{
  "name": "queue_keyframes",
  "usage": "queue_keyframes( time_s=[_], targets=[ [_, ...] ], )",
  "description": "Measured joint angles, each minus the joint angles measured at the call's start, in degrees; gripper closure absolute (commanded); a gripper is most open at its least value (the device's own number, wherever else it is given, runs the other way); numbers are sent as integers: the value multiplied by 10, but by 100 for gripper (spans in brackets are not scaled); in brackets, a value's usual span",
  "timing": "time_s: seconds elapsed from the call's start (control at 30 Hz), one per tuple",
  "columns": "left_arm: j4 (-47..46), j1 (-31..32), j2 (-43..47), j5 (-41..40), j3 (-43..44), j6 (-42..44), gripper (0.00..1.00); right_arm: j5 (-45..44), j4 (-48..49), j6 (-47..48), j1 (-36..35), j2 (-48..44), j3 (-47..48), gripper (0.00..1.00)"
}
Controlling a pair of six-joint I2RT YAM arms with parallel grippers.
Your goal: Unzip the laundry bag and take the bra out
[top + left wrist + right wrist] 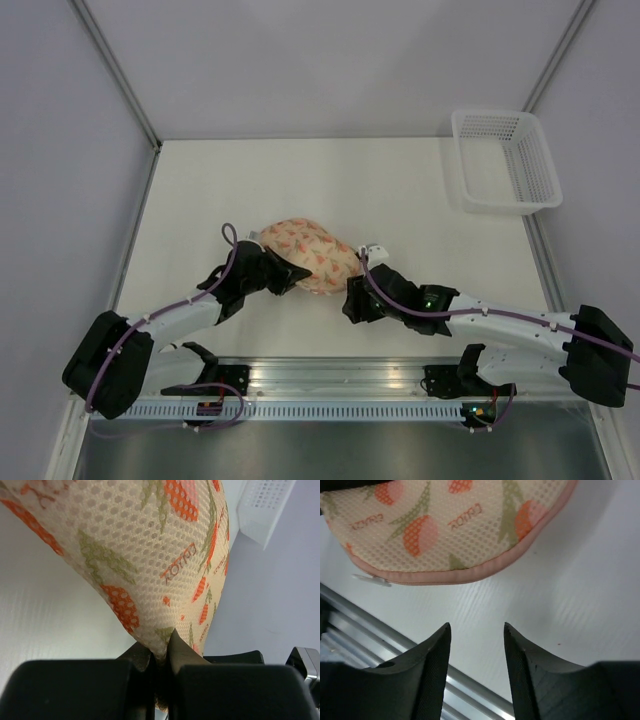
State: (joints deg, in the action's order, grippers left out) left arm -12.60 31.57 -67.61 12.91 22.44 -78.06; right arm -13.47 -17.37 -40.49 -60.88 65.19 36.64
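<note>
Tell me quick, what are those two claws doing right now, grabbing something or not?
Left gripper: closed, pinching the laundry bag fabric.
Right gripper: open, holding nothing.

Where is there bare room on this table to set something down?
The far table between the laundry bag and back wall, left of the basket, is bare; so is the patch between bag and basket. Crowded: the near middle, where the left gripper and right gripper flank the bag.

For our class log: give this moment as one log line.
left gripper: shut on bag | right gripper: open, off bag | bra: unseen
</note>
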Motion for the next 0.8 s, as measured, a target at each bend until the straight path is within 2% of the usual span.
queue_keyframes(
  time_s=[0.13,0.33,0.63,0.8],
  targets=[
    [-3,0,-2,10,2,11,98,80,63,9,0,10,-6,41],
    [41,9,-9,-9,34,66,98,153,123,8,0,48,-2,40],
    [85,54,-12,-137,52,178,98,181,160,6,0,78,15,38],
    [35,58,-10,-149,29,181,98,174,163,1,0,92,26,39]
  ],
)
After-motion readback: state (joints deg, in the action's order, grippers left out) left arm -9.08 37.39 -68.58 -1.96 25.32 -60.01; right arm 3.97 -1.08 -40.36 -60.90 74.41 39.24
